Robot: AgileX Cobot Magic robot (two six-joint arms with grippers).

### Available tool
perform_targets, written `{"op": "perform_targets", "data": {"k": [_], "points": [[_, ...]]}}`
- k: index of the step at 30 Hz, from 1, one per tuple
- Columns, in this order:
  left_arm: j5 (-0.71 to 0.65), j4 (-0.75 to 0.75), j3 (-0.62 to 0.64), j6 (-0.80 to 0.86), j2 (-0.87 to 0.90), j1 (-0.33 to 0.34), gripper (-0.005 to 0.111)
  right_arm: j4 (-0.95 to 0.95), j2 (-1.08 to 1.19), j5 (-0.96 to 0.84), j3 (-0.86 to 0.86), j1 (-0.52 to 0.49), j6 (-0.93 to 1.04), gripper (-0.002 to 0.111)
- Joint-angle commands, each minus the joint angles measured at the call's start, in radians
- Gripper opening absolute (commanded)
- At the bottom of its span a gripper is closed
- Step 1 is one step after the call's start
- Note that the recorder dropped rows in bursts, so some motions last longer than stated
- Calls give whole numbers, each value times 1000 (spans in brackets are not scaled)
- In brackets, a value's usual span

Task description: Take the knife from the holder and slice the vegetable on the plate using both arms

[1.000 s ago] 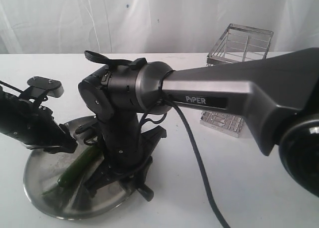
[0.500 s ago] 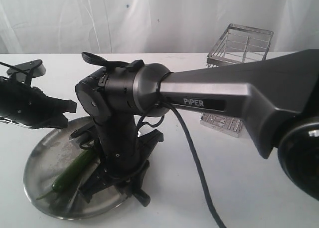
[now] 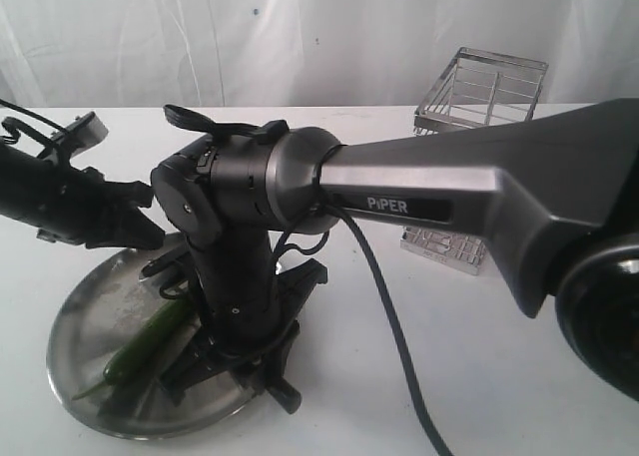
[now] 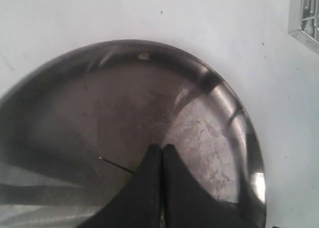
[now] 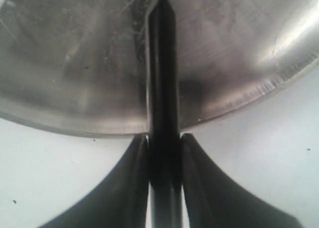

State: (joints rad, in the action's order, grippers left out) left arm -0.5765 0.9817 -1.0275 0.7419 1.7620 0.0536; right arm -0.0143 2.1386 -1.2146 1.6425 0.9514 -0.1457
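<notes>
White cloth [image 3: 300, 37] hangs behind our white table [image 3: 519, 376]. Our green pepper [image 3: 150, 341] lies on the near left part of the round metal plate [image 3: 70, 321]. Its thin stem points to the near left edge.

We think the pepper is light, smooth and long. It could roll or slide on the shiny plate when something pushes it. Its skin looks firm, but a hard squeeze could squash it. A good place to hold it is the far end, well away from where the blade comes down.

Our knife [image 5: 162, 78] is thin and stiff, and we think it is light too. Our right gripper [image 5: 163, 137] pinches the knife, one finger on each side. The dark pointed end sticks out over the plate. That gripper sits low, just right of the pepper. We cannot tell if the blade touches the pepper.

Our left gripper [image 4: 162, 149] has its two fingers pressed together with nothing between them. It hangs above the far left side of the plate, apart from the pepper. So nothing holds the pepper down now.

Our wire basket [image 3: 479, 92] stands at the far right of the table, well apart from the plate.
</notes>
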Motion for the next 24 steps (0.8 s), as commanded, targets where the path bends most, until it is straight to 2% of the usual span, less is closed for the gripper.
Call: {"op": "perform_targets", "data": {"k": [1,8,16,24], "points": [[-56,32,-4,26,19,38,0,-1,-5,-7,2,2,19,1],[-62,30,-4,44,61,14,0,-1,-5,-7,2,2,31,1],[-90,-3,-4,44,64,14,0,-3,-5,-7,2,2,33,1],[-62,-2,-4,44,64,14,0,-3,-5,-7,2,2,37,1]]}}
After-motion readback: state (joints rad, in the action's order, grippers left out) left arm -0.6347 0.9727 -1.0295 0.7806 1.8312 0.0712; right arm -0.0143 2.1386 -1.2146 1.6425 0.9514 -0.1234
